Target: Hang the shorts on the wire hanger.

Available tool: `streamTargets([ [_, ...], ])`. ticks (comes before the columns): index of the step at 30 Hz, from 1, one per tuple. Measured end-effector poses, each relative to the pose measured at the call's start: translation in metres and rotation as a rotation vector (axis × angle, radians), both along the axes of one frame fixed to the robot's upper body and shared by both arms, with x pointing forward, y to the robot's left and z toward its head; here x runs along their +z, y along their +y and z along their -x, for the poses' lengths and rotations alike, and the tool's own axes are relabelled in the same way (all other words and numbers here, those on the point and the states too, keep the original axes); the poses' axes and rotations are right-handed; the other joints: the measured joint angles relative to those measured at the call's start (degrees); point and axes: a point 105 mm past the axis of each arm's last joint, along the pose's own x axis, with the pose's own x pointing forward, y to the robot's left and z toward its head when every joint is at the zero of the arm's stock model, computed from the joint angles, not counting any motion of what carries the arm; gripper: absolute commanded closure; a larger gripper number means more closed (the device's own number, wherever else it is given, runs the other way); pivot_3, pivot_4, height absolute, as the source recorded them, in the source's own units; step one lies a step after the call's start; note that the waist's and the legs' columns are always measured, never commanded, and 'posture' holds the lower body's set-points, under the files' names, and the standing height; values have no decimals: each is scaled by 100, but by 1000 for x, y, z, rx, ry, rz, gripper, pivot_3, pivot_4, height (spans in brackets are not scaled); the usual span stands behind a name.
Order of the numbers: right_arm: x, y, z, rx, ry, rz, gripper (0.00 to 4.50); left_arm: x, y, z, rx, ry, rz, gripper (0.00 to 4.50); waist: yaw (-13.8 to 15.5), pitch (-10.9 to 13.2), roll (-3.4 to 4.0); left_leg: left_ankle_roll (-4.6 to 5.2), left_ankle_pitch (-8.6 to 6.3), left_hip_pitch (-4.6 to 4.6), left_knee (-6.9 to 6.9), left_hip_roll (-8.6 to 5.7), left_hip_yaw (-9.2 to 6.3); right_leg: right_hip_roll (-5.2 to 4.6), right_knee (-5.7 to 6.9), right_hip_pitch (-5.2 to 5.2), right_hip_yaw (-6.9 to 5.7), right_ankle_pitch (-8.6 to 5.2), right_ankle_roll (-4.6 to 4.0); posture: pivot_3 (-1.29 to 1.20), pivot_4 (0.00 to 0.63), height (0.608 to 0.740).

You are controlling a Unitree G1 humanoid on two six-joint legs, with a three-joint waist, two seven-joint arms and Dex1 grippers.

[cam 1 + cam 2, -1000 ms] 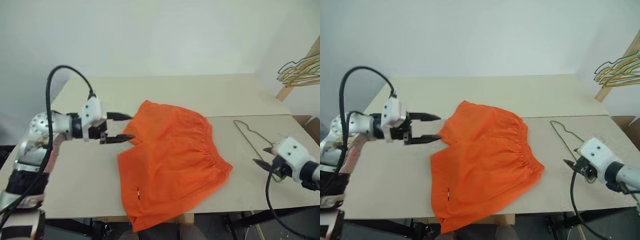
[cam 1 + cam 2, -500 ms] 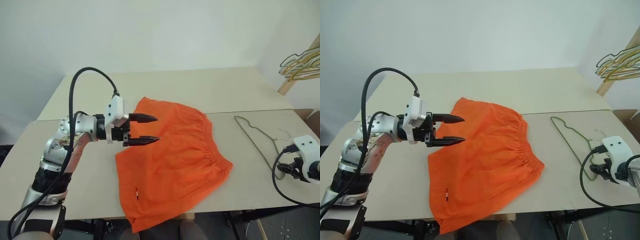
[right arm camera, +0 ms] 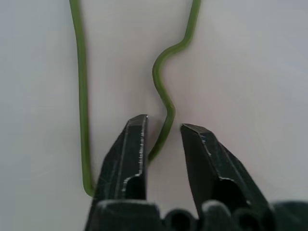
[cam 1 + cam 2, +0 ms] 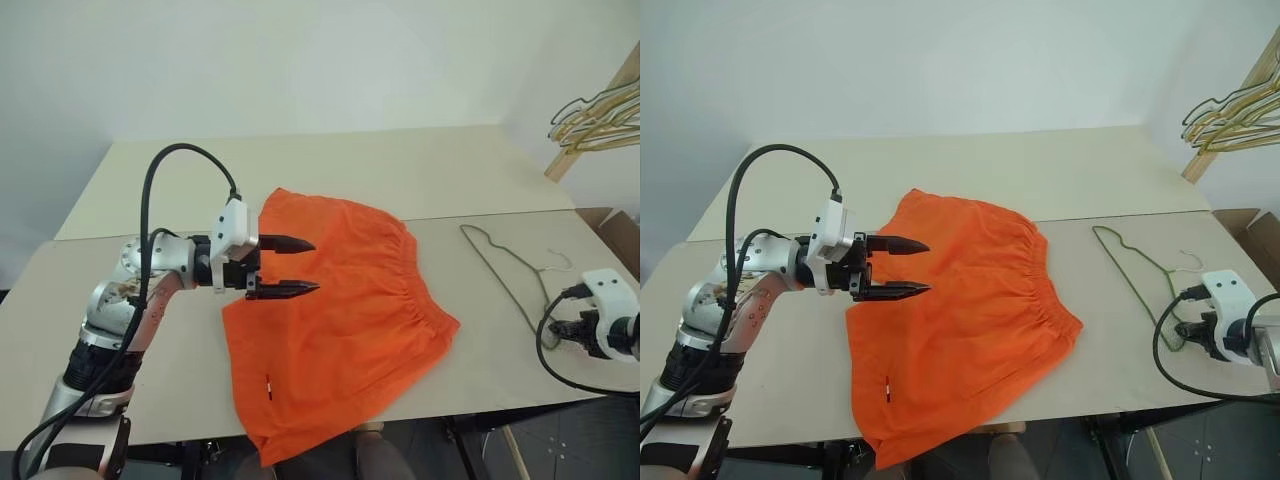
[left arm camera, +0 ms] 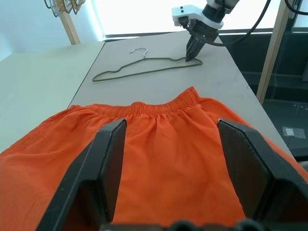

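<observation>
Head view: the shorts lay flat mid-table as before; the left gripper, jaws apart, had slid from their nine o'clock edge to over the fabric. The wire hanger lay at three o'clock.

Right wrist view: the right gripper, dropped since, straddled the wire, jaws narrowly apart, not yet clamped

The 2 head views look down over the table; wrist views look along their fingers, sharing the wire hanger.
</observation>
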Motion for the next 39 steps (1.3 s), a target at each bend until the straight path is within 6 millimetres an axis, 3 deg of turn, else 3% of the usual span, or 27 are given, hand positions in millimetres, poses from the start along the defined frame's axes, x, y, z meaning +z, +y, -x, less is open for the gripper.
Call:
streamTargets([
  [1, 0, -1, 0, -5, 0, 4, 4423, 0, 0, 0, -1, 0, -2, 1257, 4, 3, -4, 0, 0, -3, -1, 1, -2, 0, -2, -3, -2, 0, 0, -175, 137, 740],
  [2, 1, -2, 0, -7, 0, 7, 4494, 0, 0, 0, -1, 0, -3, 1257, 5, 4, -6, 0, 0, -5, -1, 1, -2, 0, -3, -4, -3, 0, 0, -174, 133, 740],
  [15, 7, 11, 17, -40, -51, -6, 4494, 4, 3, -3, -13, -22, -7, 1257, 27, -6, 14, -12, 7, -43, 2, -2, -8, -4, 11, -43, -6, 1, 1, -224, 69, 740],
  [23, 74, 37, 12, 14, -412, 93, 4494, 18, -4, -21, -23, -75, 17, 1257, -92, -98, 89, -33, 20, -63, 3, -11, -7, -9, 22, -68, -6, 2, 4, -270, 31, 740],
  [28, 116, 64, 0, 248, -641, 402, 4494, 28, -11, -37, -5, -66, 39, 1257, -257, -199, 92, -36, 22, -63, 2, -14, -7, -10, 20, -69, -6, 3, 5, -275, 8, 740],
  [31, 132, 98, -10, 504, -770, 634, 4494, 43, -11, -50, 39, -21, 40, 1257, -383, -268, 90, -41, 25, -60, 3, -16, -7, -11, 21, -68, -4, 3, 6, -257, 0, 740],
  [35, 136, 134, -21, 778, -889, 793, 4494, 49, -9, -57, 69, 19, 34, 1257, -562, -337, 91, -43, 27, -49, 1, -15, -8, -8, 23, -60, 0, 3, 6, -223, 0, 740],
  [39, 142, 163, -33, 921, -1007, 807, 4494, 45, -4, -59, 95, 30, -2, 1257, -656, -343, 89, -55, 33, -29, 0, -15, -10, -8, 25, -39, 3, 4, 7, -193, 0, 740],
])
